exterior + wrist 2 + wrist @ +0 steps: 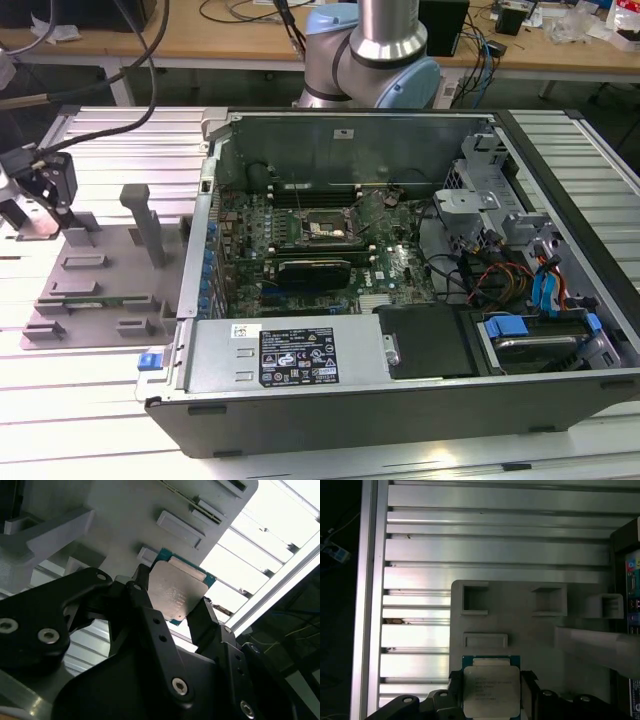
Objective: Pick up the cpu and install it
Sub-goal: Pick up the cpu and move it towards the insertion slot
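Observation:
The cpu (pixel 180 592) is a small square chip with a silver-grey top plate and a green edge. It sits between the two black fingers of my gripper (pixel 172 597), which press on its opposite sides. In the first wrist view the cpu (pixel 491 690) lies over the grey fixture plate (pixel 520 630), with my gripper (pixel 491 680) shut around it. In the exterior view my gripper (pixel 40 200) is at the far left, over the left end of the fixture plate (pixel 110 270). The chip does not rest on the plate but hangs well above it.
The open computer case (pixel 400 380) fills the exterior view's right. Its motherboard has a dark socket frame (pixel 322 228) and a long black card (pixel 313 270) below it. A grey post (pixel 145 225) rises from the fixture plate. The arm's base (pixel 375 60) stands behind the case.

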Robot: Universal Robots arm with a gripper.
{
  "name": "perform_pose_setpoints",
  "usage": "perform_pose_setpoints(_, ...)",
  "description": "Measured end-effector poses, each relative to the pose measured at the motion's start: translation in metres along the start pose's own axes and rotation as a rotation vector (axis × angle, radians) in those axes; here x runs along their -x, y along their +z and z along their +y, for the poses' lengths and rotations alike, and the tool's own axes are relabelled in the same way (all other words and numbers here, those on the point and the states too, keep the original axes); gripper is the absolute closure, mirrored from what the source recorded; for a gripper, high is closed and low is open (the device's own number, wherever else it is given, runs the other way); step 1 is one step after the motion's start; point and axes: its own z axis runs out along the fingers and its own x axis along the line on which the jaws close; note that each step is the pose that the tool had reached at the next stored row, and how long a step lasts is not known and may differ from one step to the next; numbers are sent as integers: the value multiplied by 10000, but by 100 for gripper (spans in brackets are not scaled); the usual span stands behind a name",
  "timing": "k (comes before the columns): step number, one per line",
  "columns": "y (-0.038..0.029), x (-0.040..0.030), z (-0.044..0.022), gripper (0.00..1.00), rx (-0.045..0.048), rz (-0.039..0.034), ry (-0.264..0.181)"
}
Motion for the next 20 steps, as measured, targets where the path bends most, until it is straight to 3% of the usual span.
perform_pose_setpoints(20,-199,5,17,45,0,0,0)
